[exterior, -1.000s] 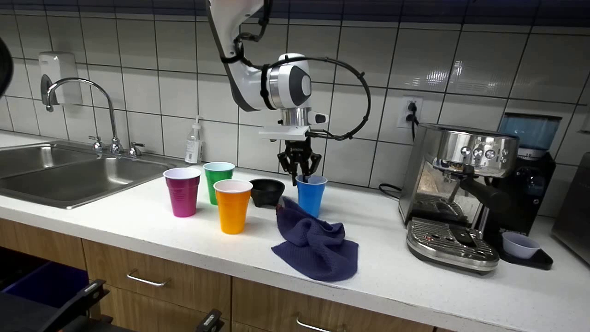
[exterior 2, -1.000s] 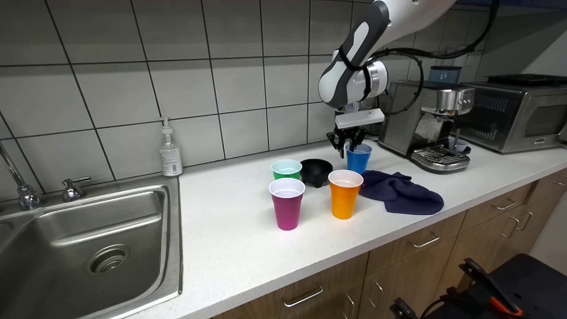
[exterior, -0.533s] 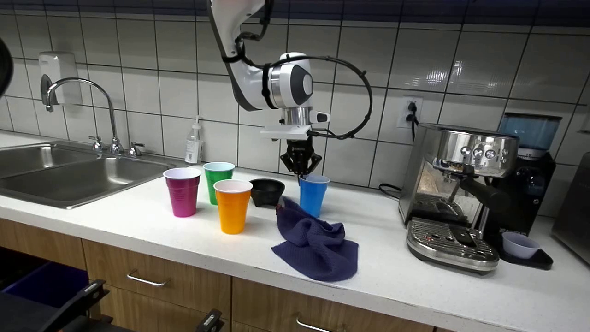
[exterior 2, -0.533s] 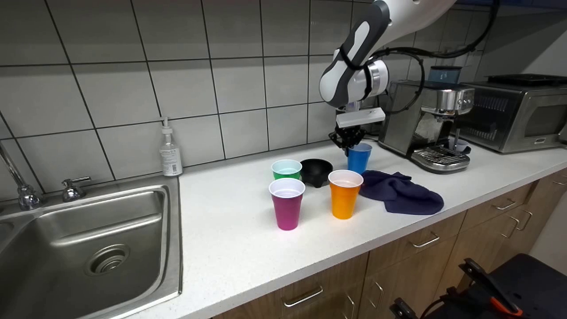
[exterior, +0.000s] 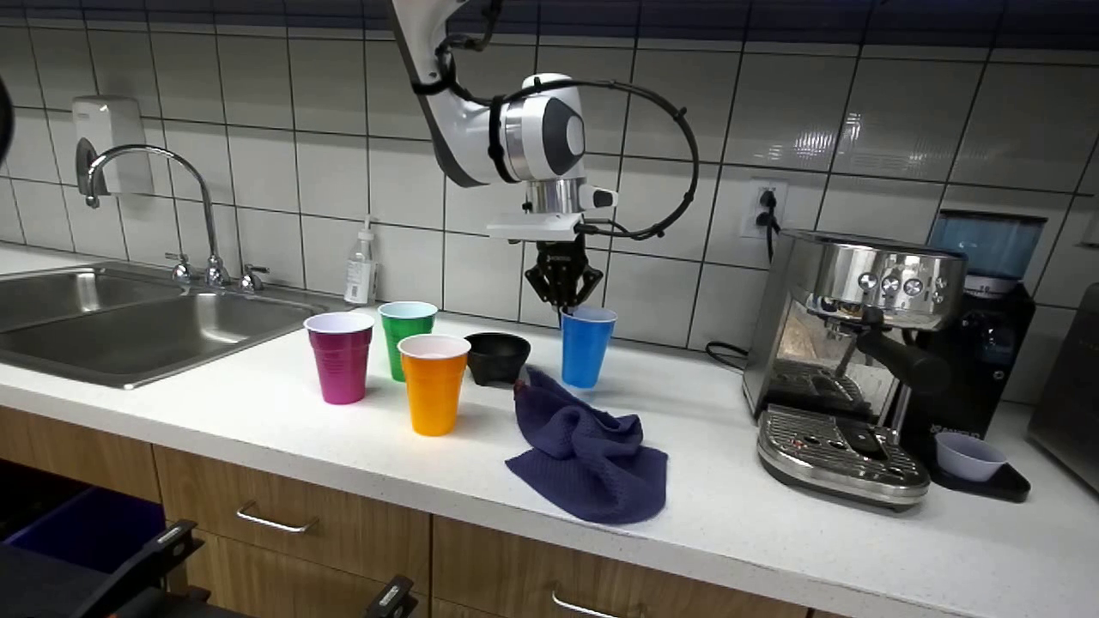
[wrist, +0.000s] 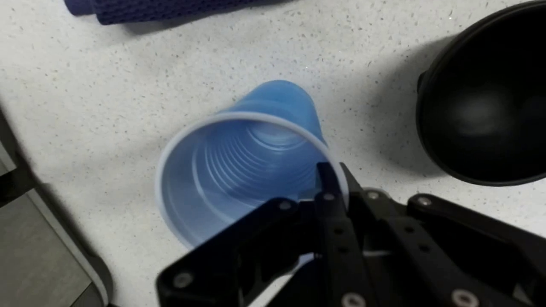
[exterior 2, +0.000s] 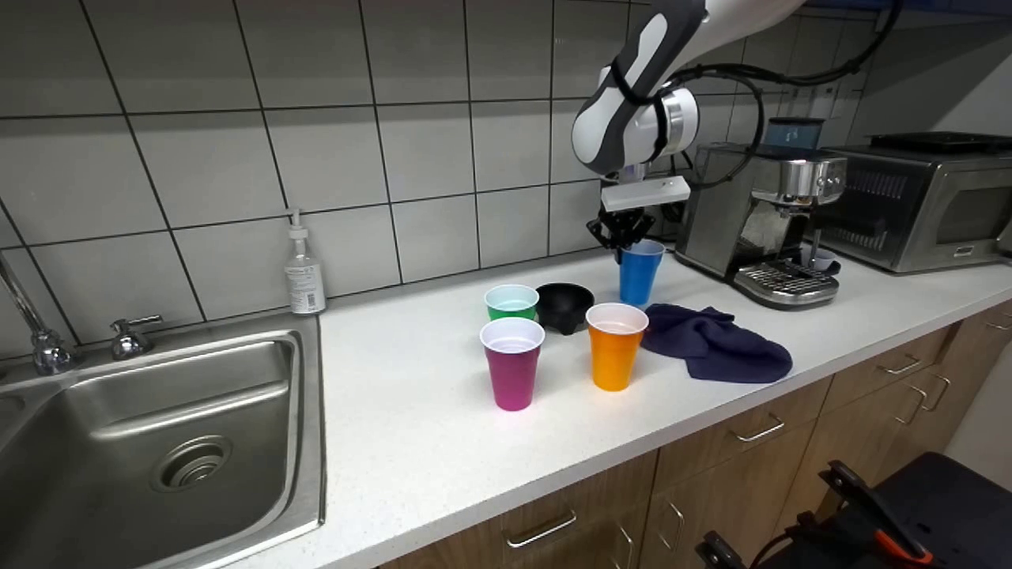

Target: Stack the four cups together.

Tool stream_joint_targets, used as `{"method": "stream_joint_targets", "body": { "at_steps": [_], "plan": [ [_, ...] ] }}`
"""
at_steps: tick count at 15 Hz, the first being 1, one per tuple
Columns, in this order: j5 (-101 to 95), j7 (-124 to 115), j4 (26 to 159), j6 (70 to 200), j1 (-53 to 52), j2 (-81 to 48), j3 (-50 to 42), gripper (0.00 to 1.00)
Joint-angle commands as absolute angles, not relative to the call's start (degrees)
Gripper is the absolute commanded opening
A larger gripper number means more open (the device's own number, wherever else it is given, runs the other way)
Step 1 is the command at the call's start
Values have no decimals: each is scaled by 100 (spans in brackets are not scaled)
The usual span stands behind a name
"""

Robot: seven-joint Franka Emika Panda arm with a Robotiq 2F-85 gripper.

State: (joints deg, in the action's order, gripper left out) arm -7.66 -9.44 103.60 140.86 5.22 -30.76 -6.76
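A white tabletop (exterior: 730,489) is carrying an upright purple cup (exterior: 340,367), green cup (exterior: 407,325) and orange cup (exterior: 433,388), a black bowl (exterior: 498,360), a crumpled navy cloth (exterior: 594,465), a coffee machine (exterior: 820,348) and a steel oven (exterior 2: 921,209).

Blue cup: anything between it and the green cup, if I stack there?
Yes: in both exterior views, the black bowl stands between the blue cup and the green cup. It is shorter than the green cup, so a lift high enough for stacking should probably clear it.
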Motion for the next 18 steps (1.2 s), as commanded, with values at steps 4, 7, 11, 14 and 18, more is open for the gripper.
{"method": "stream_joint_targets", "body": {
  "at_steps": [4,7,11,14,18],
  "plan": [
    [-580,-667,11270,14174,545,-2069,-667,1],
    [-579,-614,11744,14233,546,-1597,-666,1],
    [-625,-586,12402,14280,521,-938,-670,1],
    [-658,-597,12870,14330,507,-459,-660,1],
    [-633,-570,13370,14323,474,118,-598,1]
  ]
}}
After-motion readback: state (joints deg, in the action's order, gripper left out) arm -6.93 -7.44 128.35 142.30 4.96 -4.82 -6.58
